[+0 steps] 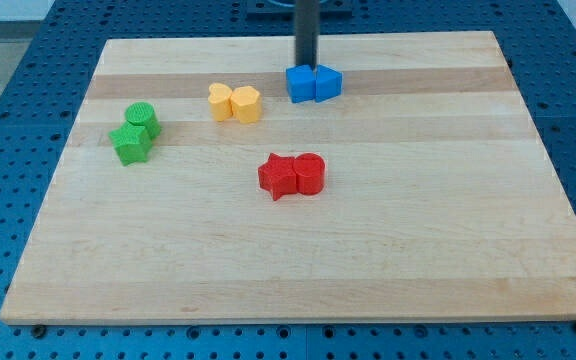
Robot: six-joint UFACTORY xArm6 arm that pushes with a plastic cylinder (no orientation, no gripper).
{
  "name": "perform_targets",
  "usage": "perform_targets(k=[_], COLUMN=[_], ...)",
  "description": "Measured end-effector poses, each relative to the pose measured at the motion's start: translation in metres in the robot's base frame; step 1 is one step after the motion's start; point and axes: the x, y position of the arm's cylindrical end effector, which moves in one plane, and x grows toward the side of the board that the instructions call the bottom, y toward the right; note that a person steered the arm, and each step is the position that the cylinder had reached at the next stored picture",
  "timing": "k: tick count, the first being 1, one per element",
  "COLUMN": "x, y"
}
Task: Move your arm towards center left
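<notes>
My tip (306,62) stands near the view's top, just right of centre, right behind the pair of blue blocks (314,83) and about touching them; it is a bare rod with nothing to open or close. To the view's left of the blue pair sit two yellow blocks (235,103), and further left, near the tabletop's (368,260) centre-left edge, two green blocks (135,132). Below, near the middle, a red star (278,176) touches a red cylinder (310,173).

My tip (307,62) just behind blocks (314,83)
</notes>
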Motion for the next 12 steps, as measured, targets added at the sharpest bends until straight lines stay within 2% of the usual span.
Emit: perform_targets(k=[5, 9, 10, 12], x=[0.048, 0.118, 0.142, 0.164], y=[-0.207, -0.247, -0.249, -0.245])
